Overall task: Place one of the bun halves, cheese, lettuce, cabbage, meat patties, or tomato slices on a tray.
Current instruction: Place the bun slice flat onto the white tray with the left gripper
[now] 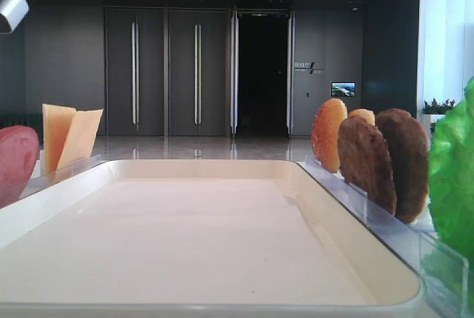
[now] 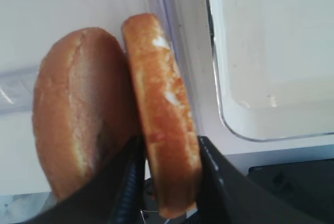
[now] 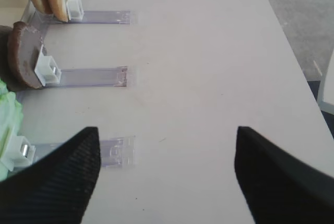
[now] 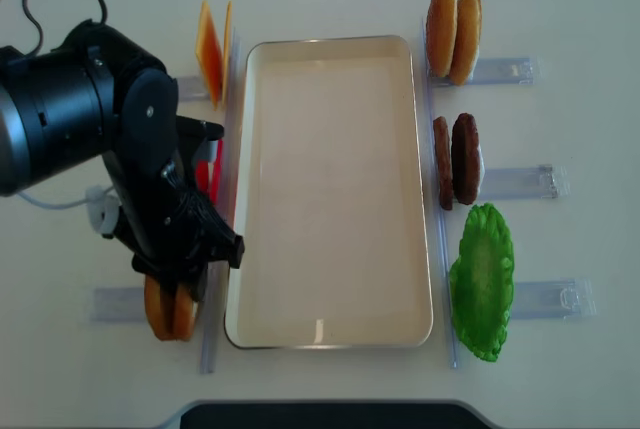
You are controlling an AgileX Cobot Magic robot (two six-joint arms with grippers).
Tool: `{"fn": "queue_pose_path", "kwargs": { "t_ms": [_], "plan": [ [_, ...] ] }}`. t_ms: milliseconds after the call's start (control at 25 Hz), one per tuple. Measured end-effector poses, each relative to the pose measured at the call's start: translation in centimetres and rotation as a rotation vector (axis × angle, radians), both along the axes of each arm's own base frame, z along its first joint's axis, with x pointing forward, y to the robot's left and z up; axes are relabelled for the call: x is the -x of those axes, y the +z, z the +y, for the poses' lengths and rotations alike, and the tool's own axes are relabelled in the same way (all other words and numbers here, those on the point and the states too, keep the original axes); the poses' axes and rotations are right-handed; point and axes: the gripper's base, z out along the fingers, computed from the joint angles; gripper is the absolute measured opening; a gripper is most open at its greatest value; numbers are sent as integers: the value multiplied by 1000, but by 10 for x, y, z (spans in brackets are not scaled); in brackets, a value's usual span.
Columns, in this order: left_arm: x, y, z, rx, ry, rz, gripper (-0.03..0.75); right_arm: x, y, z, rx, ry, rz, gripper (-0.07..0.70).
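Two bun halves stand on edge in a clear rack left of the cream tray (image 4: 330, 189). My left gripper (image 2: 170, 151) is shut on the right bun half (image 2: 159, 93), one finger between the two halves; the other bun half (image 2: 78, 109) leans beside it. From above, the left gripper (image 4: 176, 289) sits over these buns (image 4: 165, 317). My right gripper (image 3: 167, 174) is open over bare table, holding nothing. Cheese (image 4: 212, 49) and a tomato slice (image 4: 210, 174) stand left of the tray. More buns (image 4: 452, 34), meat patties (image 4: 457, 159) and lettuce (image 4: 482, 279) stand to its right.
Clear plastic racks (image 4: 500, 71) stick out from the food on both sides of the tray. The left arm's black body (image 4: 80, 109) covers part of the left racks. The table edge (image 3: 292, 41) runs near the right gripper. The tray's corner (image 2: 235, 125) lies right of the held bun.
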Motion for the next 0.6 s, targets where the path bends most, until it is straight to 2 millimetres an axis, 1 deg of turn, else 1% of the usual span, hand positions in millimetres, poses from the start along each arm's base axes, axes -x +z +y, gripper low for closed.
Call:
{"fn": "queue_pose_path", "kwargs": {
  "t_ms": [240,480,600],
  "plan": [
    [0,0,1,-15,-7,2,169,0,0,0,0,0,0,538],
    [0,0,2,-18,-8,4,159,0,0,0,0,0,0,538],
    [-1,4,1,-18,-8,2,158,0,0,0,0,0,0,538]
  ]
}}
